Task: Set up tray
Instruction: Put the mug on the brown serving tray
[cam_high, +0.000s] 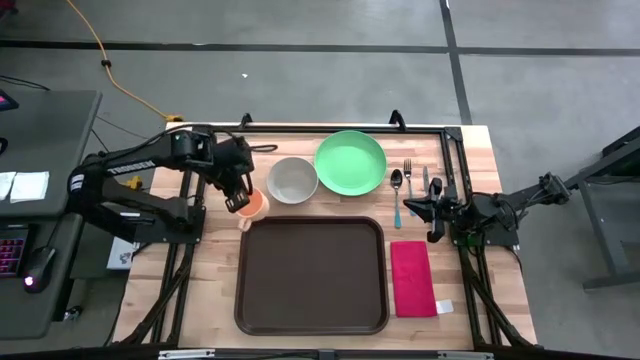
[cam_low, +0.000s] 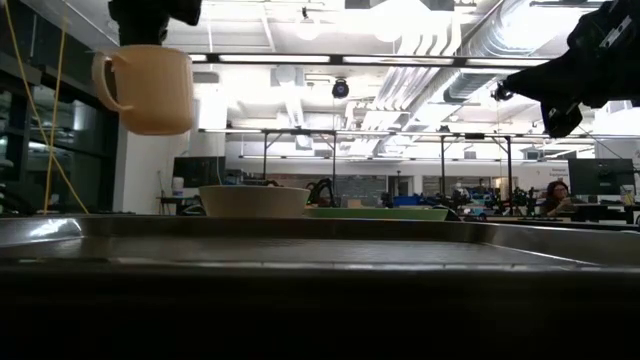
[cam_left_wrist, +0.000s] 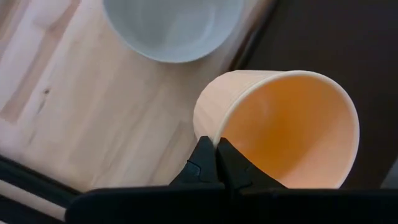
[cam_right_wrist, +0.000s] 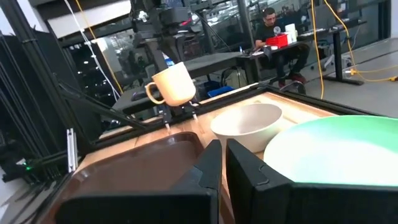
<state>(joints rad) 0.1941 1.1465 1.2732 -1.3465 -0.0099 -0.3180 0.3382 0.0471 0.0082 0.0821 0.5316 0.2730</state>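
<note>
Left gripper (cam_high: 238, 203) is held above the desk (cam_high: 215, 280), jaws clamped on the rim of an orange cup (cam_high: 251, 205), cup lifted clear of the surface. The tray (cam_high: 311, 275) lies just beside and below those jaws, its far left corner nearly under the cup. Right gripper (cam_high: 432, 208) hangs past the tray's far right corner, jaws together, nothing held. Tray: dark brown, rectangular, rounded corners, raised rim, flat on the desk. White bowl (cam_high: 292, 179) and green plate (cam_high: 350, 162) sit beyond the tray, between the two grippers
</note>
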